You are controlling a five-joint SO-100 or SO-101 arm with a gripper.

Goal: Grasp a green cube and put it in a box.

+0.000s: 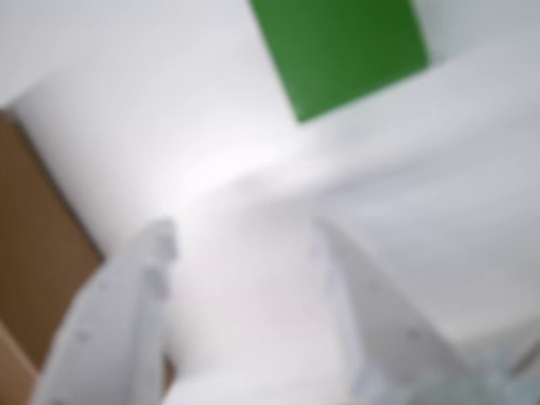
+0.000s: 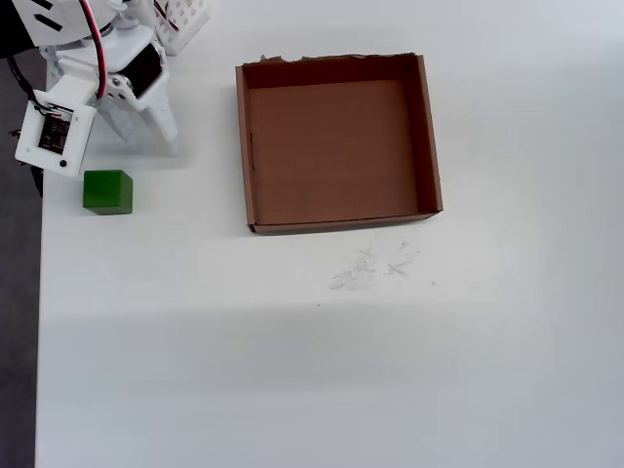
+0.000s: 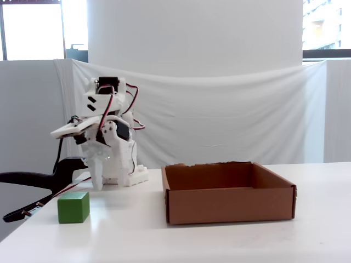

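At the far left of the table [image 2: 292, 370] in the overhead view, I saw my gripper [image 2: 146, 125] hanging with its white fingers [image 3: 97, 170] pointed down and spread apart, nothing between them. In the blurred wrist view the two fingers [image 1: 118, 321] ran in from the bottom edge with bare white surface showing in the gap. The green cube [image 2: 107, 191] sat on the table just beside the fingertips, toward the camera in the fixed view [image 3: 73, 207], not touched; in the wrist view it lay ahead of the fingers at the top edge [image 1: 346, 51]. The box [image 2: 429, 136], brown cardboard with low walls and a ragged far rim, stood off to the gripper's side, apart from both cube and arm, and it was empty. A few faint scratch marks [image 2: 375, 268] showed on the white tabletop just in front of the box. Behind the table hung a white cloth backdrop [image 3: 230, 115], with bright windows [image 3: 30, 30] above it.
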